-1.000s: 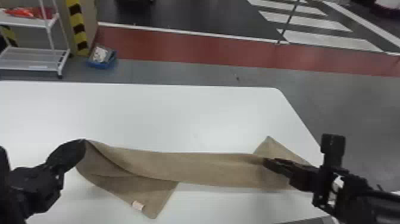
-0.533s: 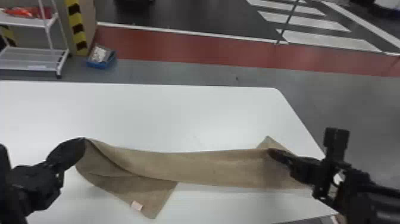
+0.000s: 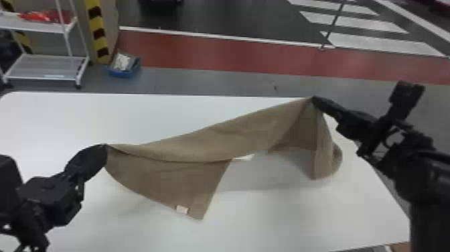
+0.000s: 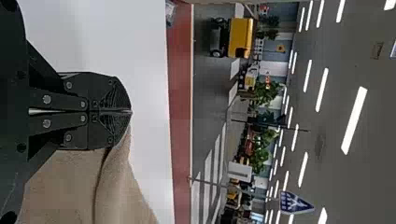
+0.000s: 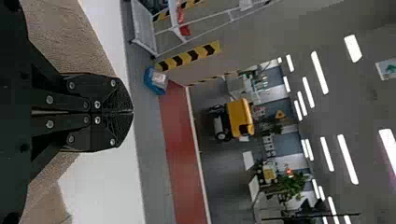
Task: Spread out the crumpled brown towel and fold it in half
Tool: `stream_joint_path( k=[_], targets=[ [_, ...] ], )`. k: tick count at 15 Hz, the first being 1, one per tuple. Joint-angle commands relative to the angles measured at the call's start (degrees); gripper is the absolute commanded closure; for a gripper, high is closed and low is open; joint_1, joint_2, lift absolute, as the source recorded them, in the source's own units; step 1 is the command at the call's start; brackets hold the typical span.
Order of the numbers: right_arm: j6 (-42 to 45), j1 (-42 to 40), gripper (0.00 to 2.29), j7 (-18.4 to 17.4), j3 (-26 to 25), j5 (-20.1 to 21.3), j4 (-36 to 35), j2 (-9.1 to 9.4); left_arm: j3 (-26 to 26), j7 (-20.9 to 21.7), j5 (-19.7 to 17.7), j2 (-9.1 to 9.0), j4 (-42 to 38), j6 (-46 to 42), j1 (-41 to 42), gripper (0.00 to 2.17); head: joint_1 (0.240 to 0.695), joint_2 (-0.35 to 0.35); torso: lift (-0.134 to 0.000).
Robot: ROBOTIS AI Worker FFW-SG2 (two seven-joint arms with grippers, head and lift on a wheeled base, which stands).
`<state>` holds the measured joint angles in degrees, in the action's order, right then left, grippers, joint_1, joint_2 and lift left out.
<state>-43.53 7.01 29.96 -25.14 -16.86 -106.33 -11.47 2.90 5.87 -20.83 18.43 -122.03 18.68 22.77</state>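
Over one table (image 3: pixel 268 221): two grippers (image 3: pixel 314 98), one towel (image 3: pixel 201 144).

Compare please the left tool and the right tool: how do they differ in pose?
In the head view, the left tool sits lower, while the right tool sits higher, near the line of the table's far edge. The left tool points toward the robot's right; the right tool points toward its left. Both are shut on the brown towel.
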Motion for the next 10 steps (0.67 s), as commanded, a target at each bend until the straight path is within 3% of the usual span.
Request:
stream_joint_path(
  k=[1, 2, 4, 6, 10],
  targets=[
    [5.8, 4.3, 1.77, 2.0, 0.3, -3.6, 5.3, -0.39, -0.1, 0.2, -0.7, 0.11, 0.0, -0.1, -0.6, 2.06, 0.695, -0.202, -0.12],
    [6.1, 3.6, 1.77, 3.5, -0.4, -5.2, 5.3, -1.01, -0.1, 0.2, -0.8, 0.29, 0.1, -0.1, -0.6, 2.06, 0.685, -0.197, -0.12],
    [11.4, -5.6, 1.77, 6.6, -3.3, -9.4, 4.2, -2.86, -0.1, 0.0, -0.7, 0.29, 0.7, -0.1, -0.6, 2.06, 0.667, -0.19, -0.12],
    [22.3, -16.2, 1.77, 7.4, -6.3, -9.2, 3.6, -4.17, -0.1, -0.1, -0.8, 0.38, 1.5, 0.1, -1.6, 2.06, 0.695, -0.213, -0.12],
    [21.6, -20.5, 1.77, 14.9, -11.2, 0.3, 14.1, -4.44, 2.1, -0.2, -0.5, -0.06, 3.2, 0.6, -4.0, 2.06, 0.695, -0.288, -0.12]
  ],
)
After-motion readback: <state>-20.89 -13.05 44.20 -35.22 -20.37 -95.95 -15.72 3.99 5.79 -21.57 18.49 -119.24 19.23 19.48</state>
